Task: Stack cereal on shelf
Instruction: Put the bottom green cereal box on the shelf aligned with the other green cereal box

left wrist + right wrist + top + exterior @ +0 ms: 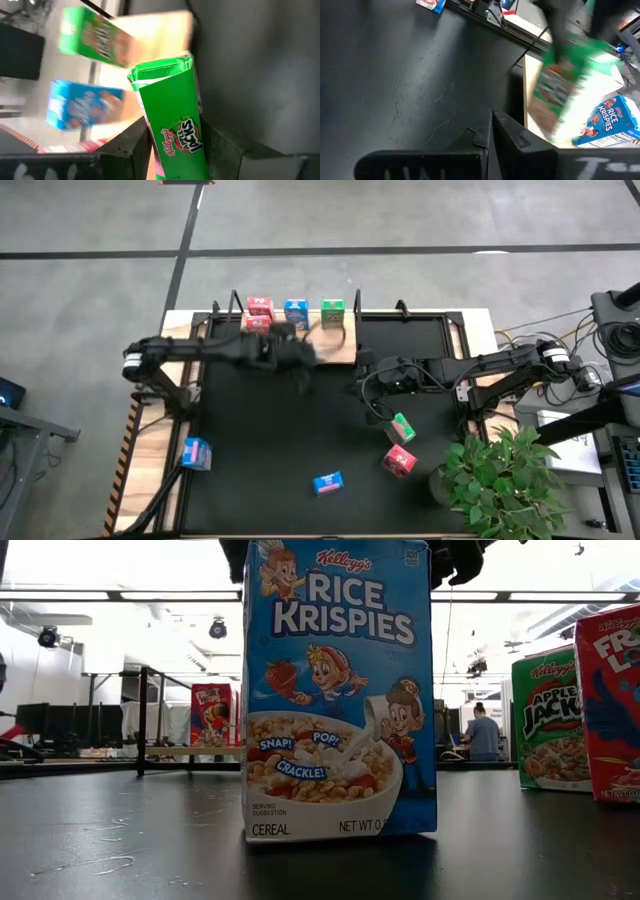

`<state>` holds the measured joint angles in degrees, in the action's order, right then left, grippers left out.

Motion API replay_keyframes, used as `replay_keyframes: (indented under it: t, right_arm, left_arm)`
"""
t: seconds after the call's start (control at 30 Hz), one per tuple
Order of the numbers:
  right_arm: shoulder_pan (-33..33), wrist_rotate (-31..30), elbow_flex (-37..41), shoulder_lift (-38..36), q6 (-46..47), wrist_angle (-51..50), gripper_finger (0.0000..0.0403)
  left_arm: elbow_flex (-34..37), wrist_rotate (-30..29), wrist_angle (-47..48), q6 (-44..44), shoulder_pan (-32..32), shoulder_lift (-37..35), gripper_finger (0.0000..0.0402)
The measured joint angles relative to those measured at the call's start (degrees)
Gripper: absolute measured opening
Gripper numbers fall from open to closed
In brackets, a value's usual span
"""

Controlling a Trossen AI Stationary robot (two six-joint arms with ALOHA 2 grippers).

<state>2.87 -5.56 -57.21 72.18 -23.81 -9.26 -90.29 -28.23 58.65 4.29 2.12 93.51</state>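
My left gripper [298, 352] reaches over the wooden shelf [340, 352] at the mat's far edge and is shut on a green cereal box [172, 120]. The same box shows blurred in the right wrist view [562, 90], above the board. A pink-red box [259, 311], a blue box [295, 311] and a green box [332, 311] stand in a row on the shelf. My right gripper [490, 132] is shut and holds nothing; it hovers over the mat [300, 430] just right of the shelf [365, 375]. My left gripper pinches the green box between its two fingers [132, 147], one on each broad face, at the box's end nearest the wrist [172, 155]. The box runs out along the fingers, its flap end [162, 70] pointing away. It hangs above the board in the right wrist view.
On the mat's near part lie a blue box [196, 452] at the left, a blue box [327, 482] in the middle, and a green box [402, 427] and a pink-red box [399, 461] at the right. A potted plant [500, 480] stands at the right near corner.
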Motion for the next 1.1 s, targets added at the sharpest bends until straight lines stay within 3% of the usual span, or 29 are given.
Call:
replay_keyframes:
  t: [0.2, 0.3, 0.83, 1.1]
  right_arm:
    - [0.0, 0.0, 0.0, 0.0, 0.0, 0.2, 0.0009]
    - [0.0, -0.4, 0.0, 0.0, 0.8, 0.2, 0.0009]
    - [-0.2, -0.5, 0.0, 0.0, 1.3, 0.1, 0.0009]
    - [-0.2, -0.5, 0.0, 0.0, 1.3, 0.1, 0.0009]
  left_arm:
    - [0.1, 12.5, -10.1, 3.7, 10.7, 0.1, 0.0138]
    - [0.4, 15.5, -11.2, 3.8, 14.3, 0.4, 0.0138]
    - [0.9, 15.8, -13.7, 7.7, 18.0, 10.1, 0.0139]
    - [1.0, 15.8, -15.1, 10.2, 18.1, 10.4, 0.0178]
